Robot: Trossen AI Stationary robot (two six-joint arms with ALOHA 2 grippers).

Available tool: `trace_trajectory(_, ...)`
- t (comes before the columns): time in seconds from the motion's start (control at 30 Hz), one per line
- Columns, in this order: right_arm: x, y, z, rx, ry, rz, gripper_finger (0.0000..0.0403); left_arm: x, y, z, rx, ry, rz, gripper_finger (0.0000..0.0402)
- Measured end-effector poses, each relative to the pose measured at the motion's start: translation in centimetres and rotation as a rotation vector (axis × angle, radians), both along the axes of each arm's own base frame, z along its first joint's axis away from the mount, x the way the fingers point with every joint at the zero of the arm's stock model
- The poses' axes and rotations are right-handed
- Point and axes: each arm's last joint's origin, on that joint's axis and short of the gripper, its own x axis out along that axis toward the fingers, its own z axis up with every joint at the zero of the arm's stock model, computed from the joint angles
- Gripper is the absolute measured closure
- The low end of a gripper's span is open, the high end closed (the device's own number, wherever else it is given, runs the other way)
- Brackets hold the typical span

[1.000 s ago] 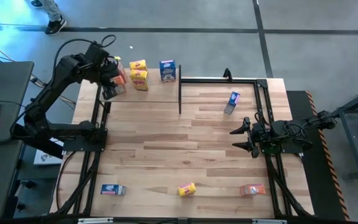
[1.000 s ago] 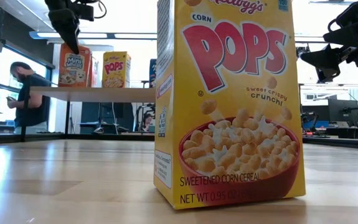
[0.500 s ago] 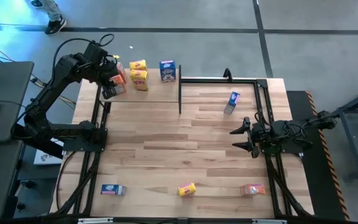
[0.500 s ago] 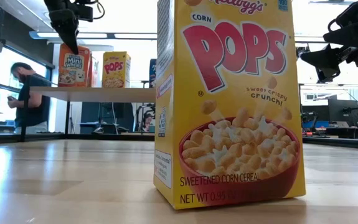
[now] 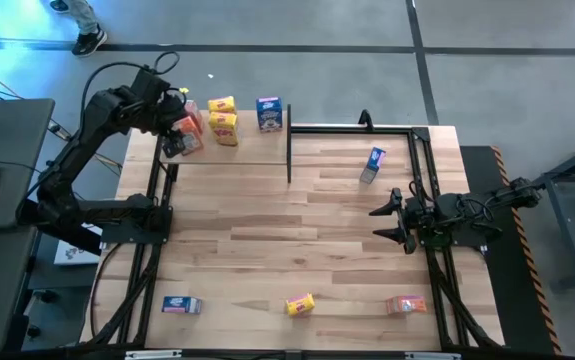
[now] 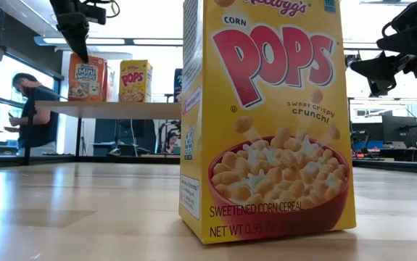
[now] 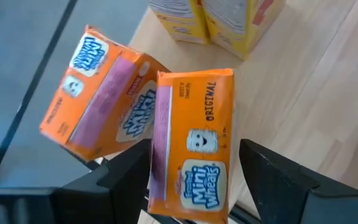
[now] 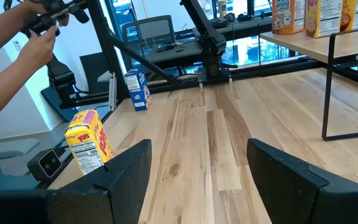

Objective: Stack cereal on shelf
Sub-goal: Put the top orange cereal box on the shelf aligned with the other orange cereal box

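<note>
High view: left tool (image 5: 174,143) sits over the far-left corner of the shelf (image 5: 257,150), right above the orange-red cereal there. Left wrist view shows two orange-red Mini-Wheats boxes: the nearer box (image 7: 194,158) stands between the dark fingers (image 7: 135,177) with a gap on each side, so jaws look parted and nothing is gripped; judged a fresh release. Second orange box (image 7: 98,99) leans tilted just beside or against it, near the board's edge, so it could tip off. Two yellow boxes (image 5: 224,120) and one blue box (image 5: 270,112) stand further along the shelf, grouped by colour, probably to keep rows tidy. Right tool (image 5: 389,222) waits above the right side of the tabletop (image 5: 297,250), fingers wide apart, empty. Yet to shelve: blue box (image 5: 373,164) far right, plus blue (image 5: 180,305), yellow (image 5: 299,305) and orange-red (image 5: 404,306) along the near edge. Roughly halfway, by my count.
</note>
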Motion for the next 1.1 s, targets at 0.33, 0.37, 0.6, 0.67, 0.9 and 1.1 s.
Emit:
trace_trajectory(0.33,0.0,0.0,0.0,0.000,0.000,0.000,0.0146,-1.2,-1.8,1.5,0.105,-0.083,0.032,0.0166)
trace_trajectory(0.37,0.0,0.0,0.0,0.000,0.000,0.000,0.0146,-1.3,-2.0,1.7,0.114,-0.096,0.041,0.0166)
trace_trajectory(0.6,0.0,0.0,0.0,0.000,0.000,0.000,0.0146,-2.6,-4.0,2.6,0.154,-0.185,0.098,0.0166)
trace_trajectory(0.67,0.0,0.0,0.0,0.000,0.000,0.000,0.0146,-2.9,-4.8,2.8,0.152,-0.219,0.093,0.0166)
trace_trajectory(0.9,0.0,0.0,0.0,0.000,0.000,0.000,0.0146,-3.2,-6.7,2.6,0.030,-0.298,0.109,0.0166)
trace_trajectory(1.1,0.0,0.0,0.0,0.000,0.000,0.000,0.0146,-2.3,-6.6,1.8,-0.103,-0.282,0.185,0.0166)
